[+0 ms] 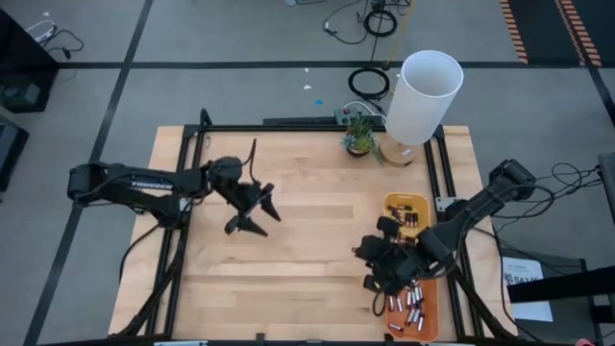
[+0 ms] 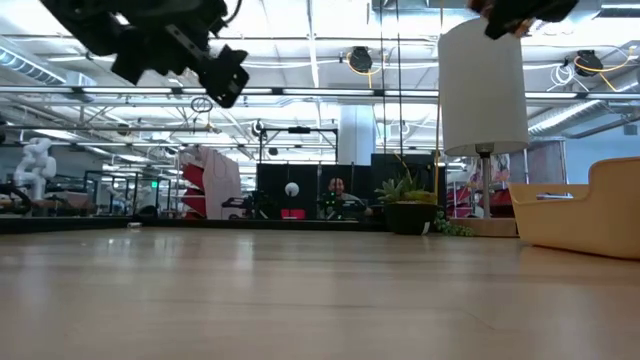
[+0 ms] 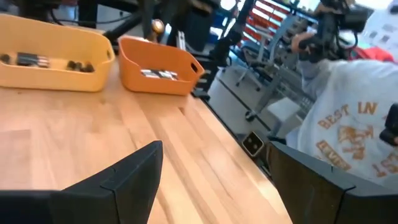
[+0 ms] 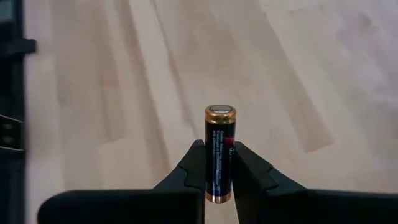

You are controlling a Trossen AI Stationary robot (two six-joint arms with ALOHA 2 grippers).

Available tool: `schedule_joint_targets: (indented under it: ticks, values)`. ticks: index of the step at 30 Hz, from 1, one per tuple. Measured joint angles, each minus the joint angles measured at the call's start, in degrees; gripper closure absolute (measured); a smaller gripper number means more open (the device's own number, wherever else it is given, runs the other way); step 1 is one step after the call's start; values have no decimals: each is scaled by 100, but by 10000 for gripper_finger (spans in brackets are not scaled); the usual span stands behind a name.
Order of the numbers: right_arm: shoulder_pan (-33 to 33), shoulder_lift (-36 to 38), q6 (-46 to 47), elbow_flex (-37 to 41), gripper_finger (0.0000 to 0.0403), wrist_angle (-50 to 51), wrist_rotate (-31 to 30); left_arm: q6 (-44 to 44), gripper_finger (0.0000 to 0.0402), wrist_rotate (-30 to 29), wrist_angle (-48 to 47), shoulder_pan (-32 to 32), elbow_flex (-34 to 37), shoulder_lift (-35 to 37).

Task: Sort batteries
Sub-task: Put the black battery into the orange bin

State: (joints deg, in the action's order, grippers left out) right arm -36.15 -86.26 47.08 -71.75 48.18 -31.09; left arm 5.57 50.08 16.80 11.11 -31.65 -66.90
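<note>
Pale wood table (image 1: 307,211) under both arms, bare through the middle; white lamp (image 1: 421,96) and a small potted plant (image 1: 359,133) stand at its far edge, well beyond either gripper

Yellow tray (image 1: 405,213) sits just past your right gripper (image 1: 377,267), on its far side; dark cells lie in it. Orange tray (image 1: 430,306) lies directly beside that gripper, toward the near table edge, with the loose batteries (image 1: 411,308), silvery ones, piled inside

Left gripper (image 1: 252,210) hangs above the bare wood well apart from both trays, fingers spread wide, nothing between them. Leave it parked

Right gripper: jaws closed on one dark battery with gold ends (image 4: 219,152). It is pinched at its lower half, standing upright between the fingertips, top cap clear of the pads, bare wood below

Step in hand, as I judge it: carry phase, one cell lifted, not yet dropped. A dark body suggests the yellow tray is its home

Next move calls for you to swing the right gripper over the yellow tray's rim, lower inside the walls, then release. The grip is narrow; go steady so the cell does not pivot
</note>
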Motion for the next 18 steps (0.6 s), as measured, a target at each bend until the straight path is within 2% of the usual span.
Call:
schedule_joint_targets:
  ticks: [8,15,18]
  values:
    - [-477,-8,1133,0,375,-154,78,-195,107,-1601,19,-1302,405,931]
    - [-718,-286,2178,0,375,-181,866,-650,107,-2768,28,-1905,519,1849]
    - [-749,-445,2559,0,375,-172,1456,-639,107,-2992,12,-1949,519,2090]
